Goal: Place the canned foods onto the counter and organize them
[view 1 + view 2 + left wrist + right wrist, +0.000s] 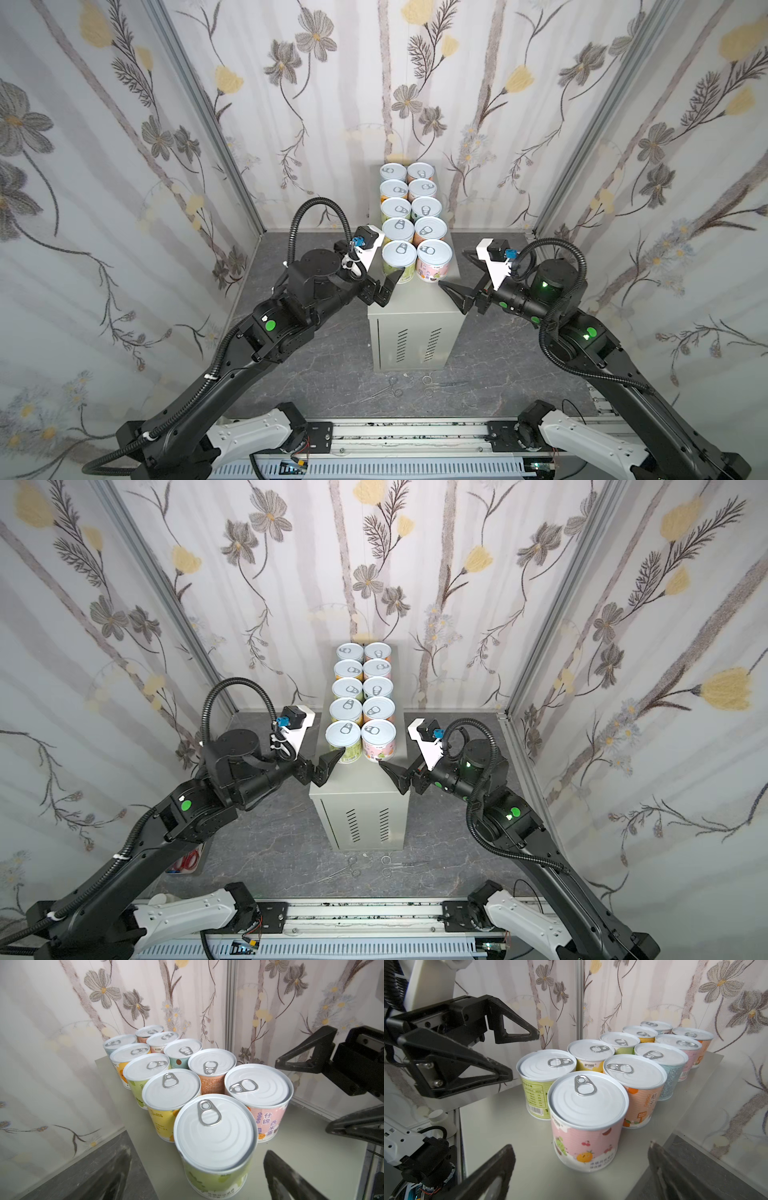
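Ten silver-lidded paper-label tins upright, axes vert., on light-grey metal cabinet surface, just ahead of L gripper & R gripper, jaws apart.

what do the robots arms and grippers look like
The left arm and right arm are black with white base segments, round green markers and ribbed black cable conduits. White wrist camera brackets carry blue connectors. The left gripper and right gripper have black, hollow triangular fingers.

Ten upright canned foods (two rows of five), atop grey counter
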Robot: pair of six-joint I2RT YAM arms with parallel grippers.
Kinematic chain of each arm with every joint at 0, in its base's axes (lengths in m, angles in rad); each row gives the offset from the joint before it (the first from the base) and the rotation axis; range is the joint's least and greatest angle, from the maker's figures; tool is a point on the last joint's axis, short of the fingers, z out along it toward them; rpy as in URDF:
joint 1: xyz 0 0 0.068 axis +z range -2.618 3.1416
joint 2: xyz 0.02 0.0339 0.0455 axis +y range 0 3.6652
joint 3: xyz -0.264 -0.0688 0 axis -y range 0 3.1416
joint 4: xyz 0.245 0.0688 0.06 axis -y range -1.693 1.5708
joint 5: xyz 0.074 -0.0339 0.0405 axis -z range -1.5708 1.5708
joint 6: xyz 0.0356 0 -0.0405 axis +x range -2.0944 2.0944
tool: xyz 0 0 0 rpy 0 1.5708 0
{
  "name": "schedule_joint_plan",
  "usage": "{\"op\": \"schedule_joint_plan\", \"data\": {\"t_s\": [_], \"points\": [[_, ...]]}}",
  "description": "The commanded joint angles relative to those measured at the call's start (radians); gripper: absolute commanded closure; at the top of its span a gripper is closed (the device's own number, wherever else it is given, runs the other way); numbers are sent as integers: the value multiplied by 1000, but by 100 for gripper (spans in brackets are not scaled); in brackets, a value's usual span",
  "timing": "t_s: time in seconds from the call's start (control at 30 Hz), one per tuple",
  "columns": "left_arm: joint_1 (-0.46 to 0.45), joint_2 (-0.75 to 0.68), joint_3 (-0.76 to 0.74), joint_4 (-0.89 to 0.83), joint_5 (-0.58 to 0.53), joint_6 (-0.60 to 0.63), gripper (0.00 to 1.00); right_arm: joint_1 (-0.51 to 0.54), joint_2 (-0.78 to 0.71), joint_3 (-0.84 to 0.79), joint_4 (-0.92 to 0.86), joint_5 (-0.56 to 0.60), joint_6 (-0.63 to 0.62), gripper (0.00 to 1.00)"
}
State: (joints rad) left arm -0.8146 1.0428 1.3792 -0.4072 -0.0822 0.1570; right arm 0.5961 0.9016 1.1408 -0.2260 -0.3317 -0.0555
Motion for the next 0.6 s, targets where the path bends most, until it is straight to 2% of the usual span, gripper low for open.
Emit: {"op": "schedule_joint_plan", "data": {"t_s": [0.0,0.17,0.27,0.33,0.47,0.57], "points": [[19,-32,21,96,-17,43,0,-1,-28,44,-52,82,-39,0],[74,-80,-3,272,-131,120,0,-12,-62,101,-49,316,-95,0],[130,-79,-31,393,-171,156,0,-32,-64,91,28,515,-124,0],[185,-58,-31,434,-176,153,0,-64,-64,67,92,591,-142,0],[332,10,-31,504,-174,104,0,-200,-50,0,223,594,-113,0],[458,68,-47,542,-128,33,0,-300,-21,-66,311,574,-62,0]]}}
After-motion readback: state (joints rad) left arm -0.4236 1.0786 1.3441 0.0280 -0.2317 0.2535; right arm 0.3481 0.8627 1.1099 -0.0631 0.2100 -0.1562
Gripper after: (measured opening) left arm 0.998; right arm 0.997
